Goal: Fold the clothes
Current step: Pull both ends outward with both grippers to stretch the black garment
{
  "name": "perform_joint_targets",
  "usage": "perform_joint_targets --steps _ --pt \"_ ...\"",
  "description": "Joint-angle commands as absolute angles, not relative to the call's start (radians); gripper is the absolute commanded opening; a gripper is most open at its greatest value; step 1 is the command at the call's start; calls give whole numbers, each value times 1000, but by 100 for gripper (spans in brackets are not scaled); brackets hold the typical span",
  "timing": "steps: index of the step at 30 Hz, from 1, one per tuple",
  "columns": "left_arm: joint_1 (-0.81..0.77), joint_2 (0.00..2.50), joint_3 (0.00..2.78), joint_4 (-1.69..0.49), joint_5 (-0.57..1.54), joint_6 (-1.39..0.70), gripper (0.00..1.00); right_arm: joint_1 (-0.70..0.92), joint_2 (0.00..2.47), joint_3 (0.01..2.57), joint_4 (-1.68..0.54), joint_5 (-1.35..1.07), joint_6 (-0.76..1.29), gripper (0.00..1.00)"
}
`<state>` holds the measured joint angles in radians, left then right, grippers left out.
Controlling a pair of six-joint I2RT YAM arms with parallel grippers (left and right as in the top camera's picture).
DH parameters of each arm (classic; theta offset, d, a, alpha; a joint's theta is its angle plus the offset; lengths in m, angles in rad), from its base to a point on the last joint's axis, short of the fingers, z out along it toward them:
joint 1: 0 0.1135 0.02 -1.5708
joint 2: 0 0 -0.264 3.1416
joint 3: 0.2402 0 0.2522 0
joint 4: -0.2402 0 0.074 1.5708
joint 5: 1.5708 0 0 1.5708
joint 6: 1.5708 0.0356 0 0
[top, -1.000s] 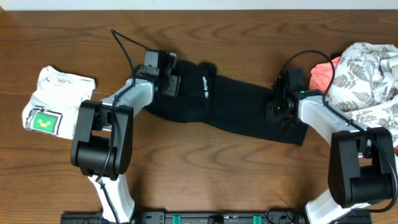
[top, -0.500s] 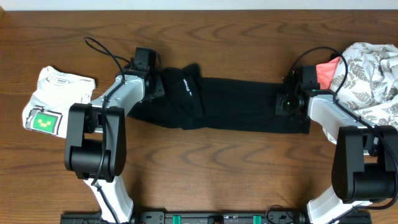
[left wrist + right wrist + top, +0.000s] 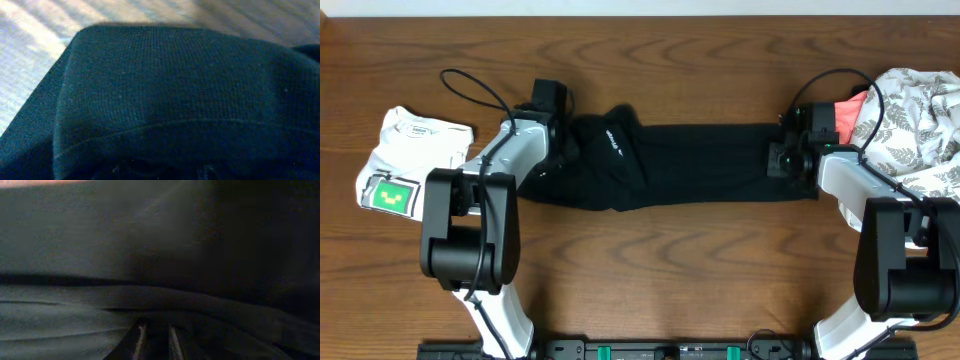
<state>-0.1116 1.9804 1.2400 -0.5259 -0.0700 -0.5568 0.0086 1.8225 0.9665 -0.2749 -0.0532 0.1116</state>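
A black garment [image 3: 700, 165] with a tiny white logo lies stretched in a long horizontal band across the middle of the table. My left gripper [image 3: 563, 140] is half open at its bunched left end. My right gripper [image 3: 782, 160] is shut on its right end. In the left wrist view black knit fabric [image 3: 175, 90] with a hem seam fills the frame and hides the fingers. In the right wrist view dark fabric [image 3: 100, 245] fills the frame, with the fingertips [image 3: 156, 340] close together under a fold.
A folded white shirt [image 3: 405, 160] with a green patch lies at the left edge. A pile of leaf-print white cloth [image 3: 920, 110] with a coral garment [image 3: 845, 118] sits at the far right, just behind my right arm. A black cable loops near the left arm.
Both grippers moved apart, the right one toward the far side of the table. The black garment went from a slack diagonal to a straight, taut horizontal band.
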Motion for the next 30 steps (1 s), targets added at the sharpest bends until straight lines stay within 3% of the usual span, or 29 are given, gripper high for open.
perform_joint_targets --steps 1,12,16,22,30 --pt "-43 2045 1182 -595 -179 -640 51 -28 1851 946 -247 78 88 17" --pt "-12 2044 1182 -627 -196 -667 51 -28 1851 946 -213 78 88 16" --pt "-12 2027 1182 -590 -196 -582 52 -28 1851 946 -214 78 88 17" --pt "-12 1848 1182 -510 -196 -471 61 -27 1850 947 -231 78 88 18" --pt "-10 1566 1184 -513 -196 -360 70 -27 1845 949 -283 74 88 28"
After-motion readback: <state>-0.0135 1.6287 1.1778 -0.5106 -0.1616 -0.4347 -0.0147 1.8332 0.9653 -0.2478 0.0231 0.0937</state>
